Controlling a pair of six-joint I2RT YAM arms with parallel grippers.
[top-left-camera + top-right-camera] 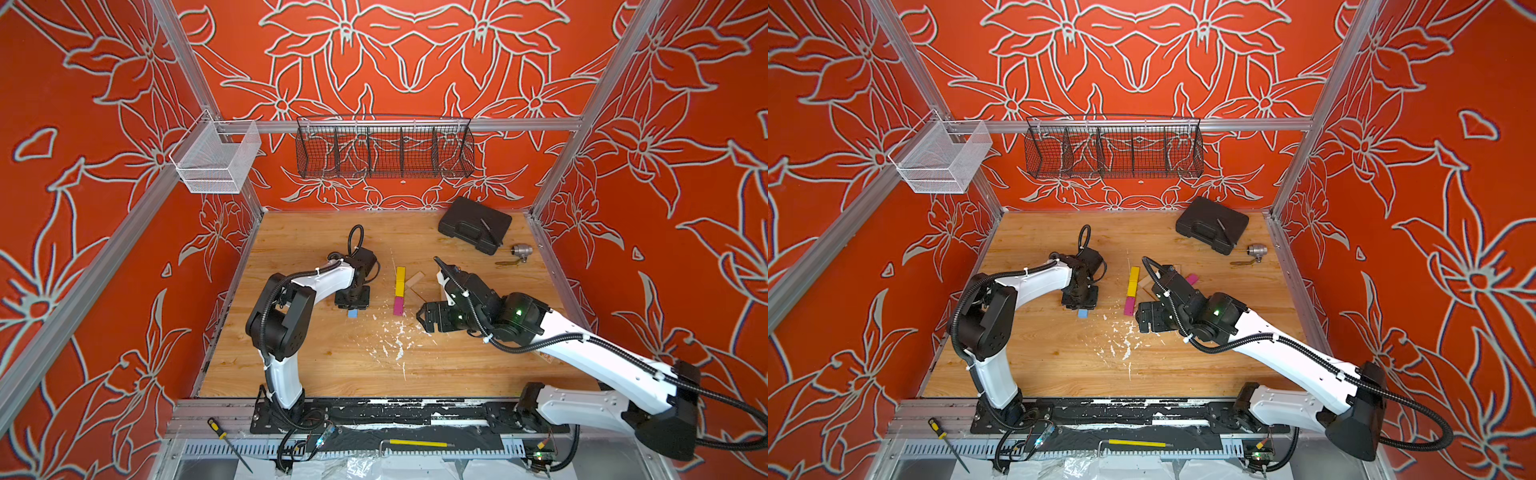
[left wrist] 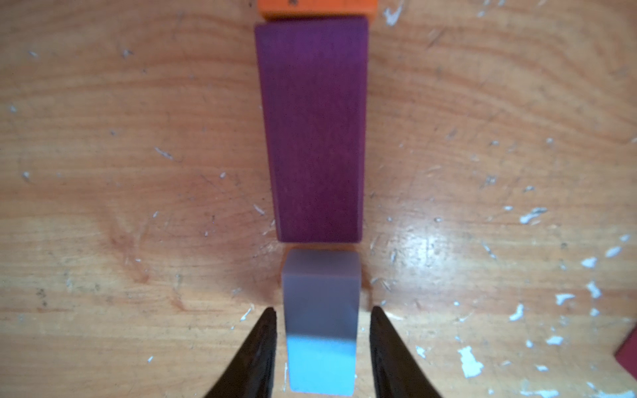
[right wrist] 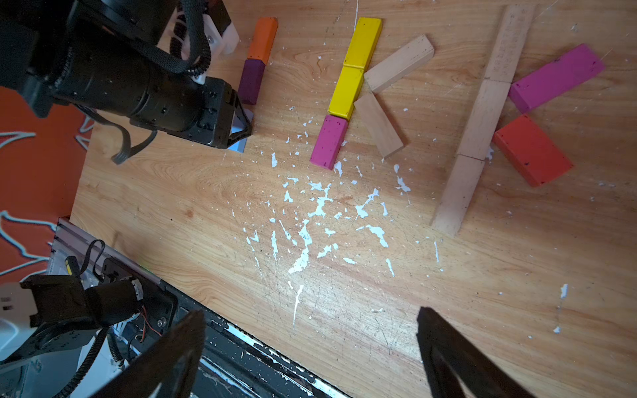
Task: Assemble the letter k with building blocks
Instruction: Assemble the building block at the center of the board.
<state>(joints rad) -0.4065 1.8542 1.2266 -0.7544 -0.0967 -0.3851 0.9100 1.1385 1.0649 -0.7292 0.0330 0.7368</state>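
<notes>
The small light-blue wooden block (image 2: 320,293) is flanked, untouched, by the slightly parted left tool (image 2: 323,309); the right tool (image 3: 311,310) is found wide open.

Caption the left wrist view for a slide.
Left pincer, slightly open, straddles the blue block, in line with the purple block and the orange block on the table.

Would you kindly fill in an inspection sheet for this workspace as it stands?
Surface: wooden table, white flecks.
Job's things: orange block, purple block and blue block in a row; yellow K and wooden K alongside.
Clutter: case, fitting.
Grippers: left gripper open astride blue block, not touching; right gripper open, empty.
Cables: sheathed cables, clear of the blocks.
Surroundings: floral walls, two baskets, screwdriver.
</notes>
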